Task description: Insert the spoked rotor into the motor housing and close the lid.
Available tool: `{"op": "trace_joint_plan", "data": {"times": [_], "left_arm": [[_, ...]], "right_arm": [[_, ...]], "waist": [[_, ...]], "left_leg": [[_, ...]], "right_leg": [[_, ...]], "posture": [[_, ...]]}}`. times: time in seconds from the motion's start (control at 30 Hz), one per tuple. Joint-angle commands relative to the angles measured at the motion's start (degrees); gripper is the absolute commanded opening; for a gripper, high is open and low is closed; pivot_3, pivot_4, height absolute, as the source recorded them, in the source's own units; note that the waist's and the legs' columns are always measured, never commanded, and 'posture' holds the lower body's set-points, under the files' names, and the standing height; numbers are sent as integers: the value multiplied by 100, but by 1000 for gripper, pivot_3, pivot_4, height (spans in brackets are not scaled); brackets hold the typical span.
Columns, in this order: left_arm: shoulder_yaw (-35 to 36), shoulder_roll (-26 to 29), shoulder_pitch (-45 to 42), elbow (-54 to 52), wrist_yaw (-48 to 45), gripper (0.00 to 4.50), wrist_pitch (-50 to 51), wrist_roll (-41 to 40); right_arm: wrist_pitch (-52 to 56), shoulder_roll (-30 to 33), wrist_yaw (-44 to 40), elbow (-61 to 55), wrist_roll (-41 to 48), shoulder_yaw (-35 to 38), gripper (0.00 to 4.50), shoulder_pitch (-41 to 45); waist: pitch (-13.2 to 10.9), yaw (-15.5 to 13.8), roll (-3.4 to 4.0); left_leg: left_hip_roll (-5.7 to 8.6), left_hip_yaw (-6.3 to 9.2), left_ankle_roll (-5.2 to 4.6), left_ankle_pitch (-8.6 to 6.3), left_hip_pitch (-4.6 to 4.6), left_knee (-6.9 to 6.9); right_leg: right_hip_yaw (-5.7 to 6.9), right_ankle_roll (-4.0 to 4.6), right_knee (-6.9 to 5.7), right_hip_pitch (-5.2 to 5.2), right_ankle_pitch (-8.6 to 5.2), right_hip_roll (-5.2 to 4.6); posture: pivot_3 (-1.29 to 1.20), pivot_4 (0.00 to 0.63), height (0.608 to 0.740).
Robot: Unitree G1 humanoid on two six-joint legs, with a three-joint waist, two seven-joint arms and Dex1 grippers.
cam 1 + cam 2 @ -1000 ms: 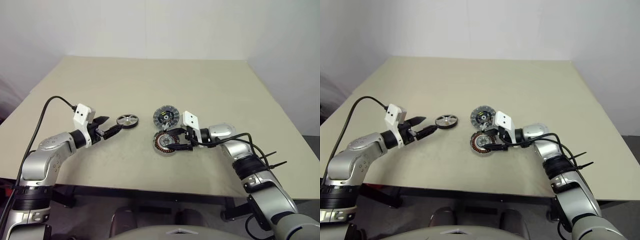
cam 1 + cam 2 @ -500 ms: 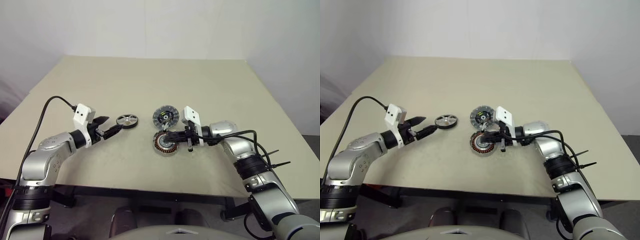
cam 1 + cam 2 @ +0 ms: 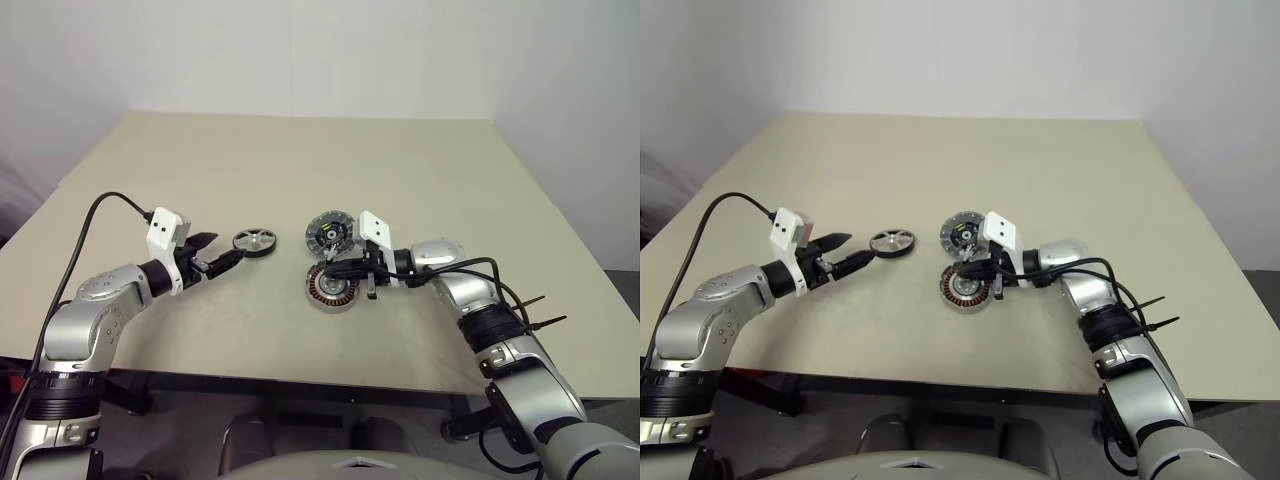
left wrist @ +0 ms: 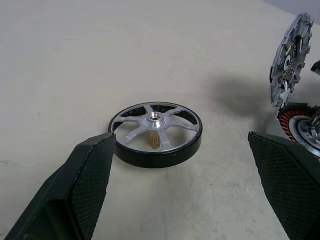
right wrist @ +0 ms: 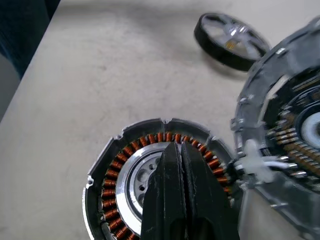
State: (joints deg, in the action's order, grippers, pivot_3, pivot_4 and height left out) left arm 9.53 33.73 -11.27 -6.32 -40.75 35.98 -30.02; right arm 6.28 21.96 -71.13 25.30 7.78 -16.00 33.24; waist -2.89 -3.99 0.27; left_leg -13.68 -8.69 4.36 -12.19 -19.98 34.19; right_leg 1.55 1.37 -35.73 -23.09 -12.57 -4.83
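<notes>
No step is complete: the spoked rotor (image 4: 156, 133) lies just beyond the spread left gripper (image 4: 190, 190) fingers, ungrasped; the right gripper (image 5: 181, 165), closed and empty, hovers over the empty motor housing (image 5: 125, 165); the lid (image 3: 328, 233) is off.

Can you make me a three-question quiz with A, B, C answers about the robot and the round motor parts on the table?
1. Where is the spoked rotor?
A. just beyond the left gripper's open fingers
B. inside the motor housing
C. on the floor

2. What colour are the windings in the motor housing?
A. blue
B. copper-brown
C. white

3. How are the right gripper's fingers?
A. wide open
B. holding the rotor
C. shut together

Answers: 1 A, it lies on the table just beyond those fingers. 2 B, a copper ring shows inside. 3 C, the fingers are pressed together over the housing.
</notes>
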Motion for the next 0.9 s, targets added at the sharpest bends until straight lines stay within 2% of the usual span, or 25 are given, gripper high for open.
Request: {"op": "trace_joint_plan", "data": {"times": [0.03, 0.4, 0.9], "left_arm": [[161, 43, -64, -152, 35, 4500, -128, 2], [138, 12, -54, -165, 74, 4500, -125, -5], [127, -8, -73, -120, 63, 4500, -151, 7]], "right_arm": [[-226, -29, -14, 47, -52, 11, 48, 76], [-542, 10, 98, 334, -254, -25, 48, 90], [-414, 15, 38, 9, -14, 148, 48, 219]], "waist": [[0, -1, 0], [0, 0, 0], [0, 0, 0]], "left_leg": [[0, 0, 0, 0, 0, 0], [0, 0, -3, -2, 1, 0], [0, 0, -3, -2, 1, 0]], "right_leg": [[0, 0, 0, 0, 0, 0], [-1, 0, -3, 3, 0, 0], [0, 0, -2, 2, 0, 0]], "posture": [[0, 0, 740], [0, 0, 740], [0, 0, 740]]}}
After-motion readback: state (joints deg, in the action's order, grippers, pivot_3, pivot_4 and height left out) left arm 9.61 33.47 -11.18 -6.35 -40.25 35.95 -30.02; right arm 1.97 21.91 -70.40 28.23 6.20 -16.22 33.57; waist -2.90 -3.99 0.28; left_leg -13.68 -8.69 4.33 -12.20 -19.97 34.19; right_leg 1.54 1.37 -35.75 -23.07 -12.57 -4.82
